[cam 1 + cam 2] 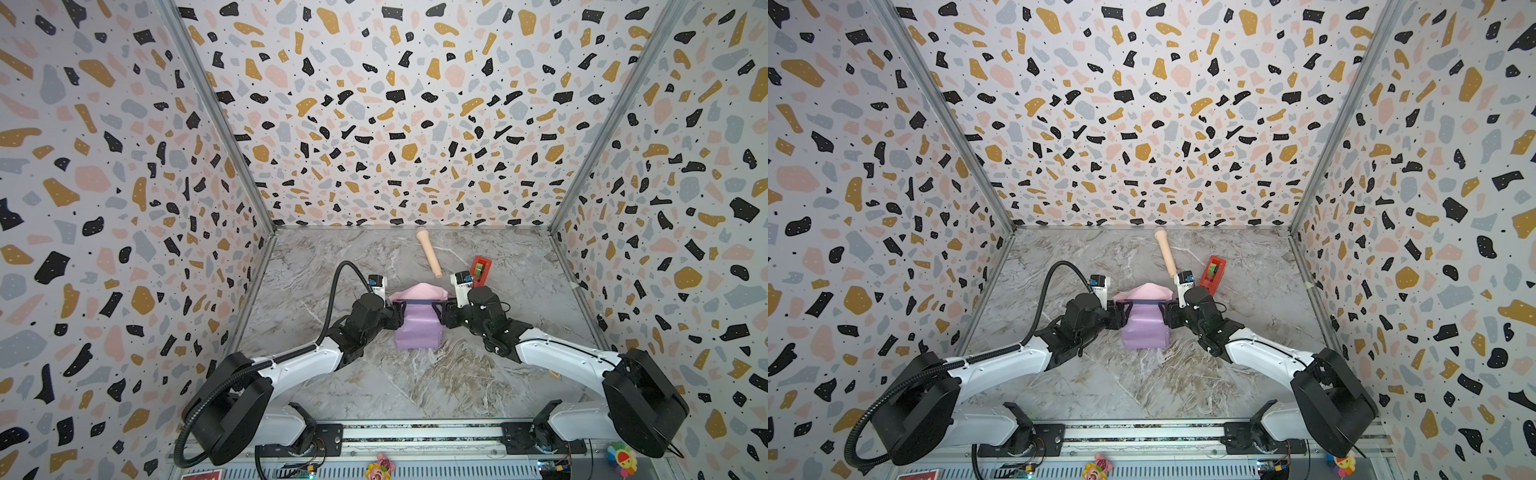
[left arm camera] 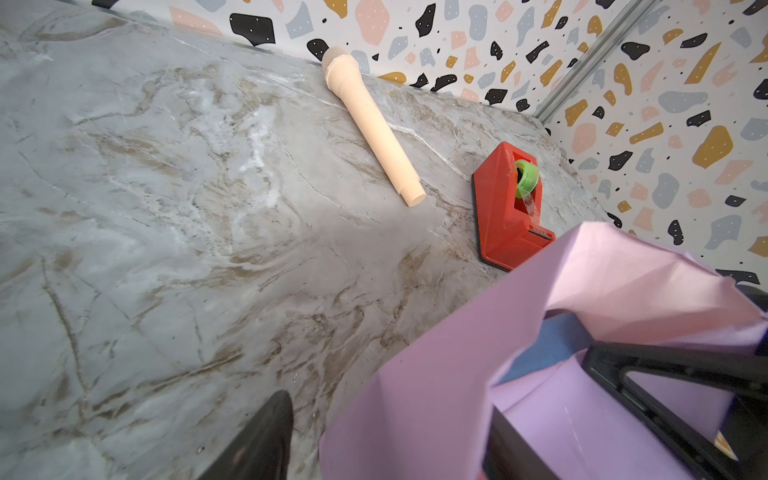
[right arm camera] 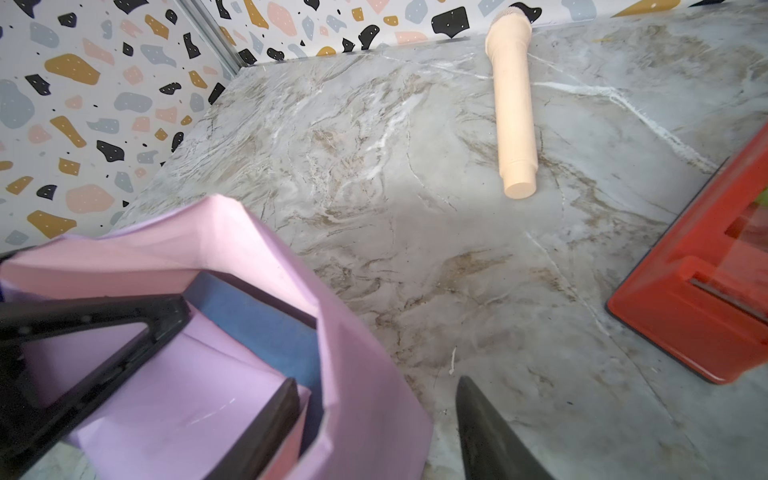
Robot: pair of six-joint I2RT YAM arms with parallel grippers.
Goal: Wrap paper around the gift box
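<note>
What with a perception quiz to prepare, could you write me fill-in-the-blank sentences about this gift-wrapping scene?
1. The thin lilac-and-pink paper sheet is partly folded around a dark ____ gift box.
2. The red plastic tape dispenser carries a roll of ____ tape.
3. The beige toy microphone lies on the marble tabletop with its mesh head toward the ____ wall.

Missing words: blue; green; back.

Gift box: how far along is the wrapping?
Done: the thin lilac-and-pink paper sheet covers most of the dark navy flat box. In hand: left gripper and right gripper straddle its side flaps, jaws open. Remaining: a blue strip shows; red tape dispenser untouched.
</note>
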